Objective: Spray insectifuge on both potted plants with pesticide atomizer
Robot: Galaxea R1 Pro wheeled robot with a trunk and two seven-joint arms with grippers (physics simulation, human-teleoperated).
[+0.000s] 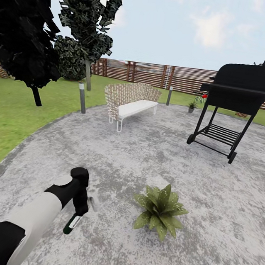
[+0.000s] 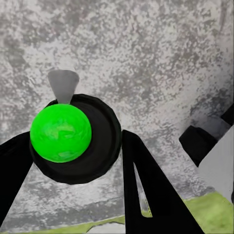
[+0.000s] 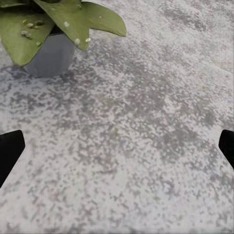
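My left gripper [image 1: 78,210] is shut on the pesticide atomizer [image 1: 72,223] and holds it low over the round grey paving [image 1: 145,159]. In the left wrist view the atomizer [image 2: 73,139] shows a bright green knob on a black body between the dark fingers [image 2: 151,190], and its pale nozzle points away. To its right stands the near potted plant [image 1: 160,211], a green rosette with whitish insectifuge specks on its leaves [image 3: 29,24]. A second potted plant [image 1: 192,105] stands far back by the paving's edge. My right gripper [image 3: 117,151] hangs open over bare paving beside the near pot [image 3: 48,56].
A black barbecue grill [image 1: 232,104] stands at the back right and a wicker bench [image 1: 130,101] at the back middle. Grey bollard lamps [image 1: 82,97] line the paving's rim. A dark tree [image 1: 28,31], lawn [image 1: 10,108] and a wooden slat fence [image 1: 156,75] lie beyond.
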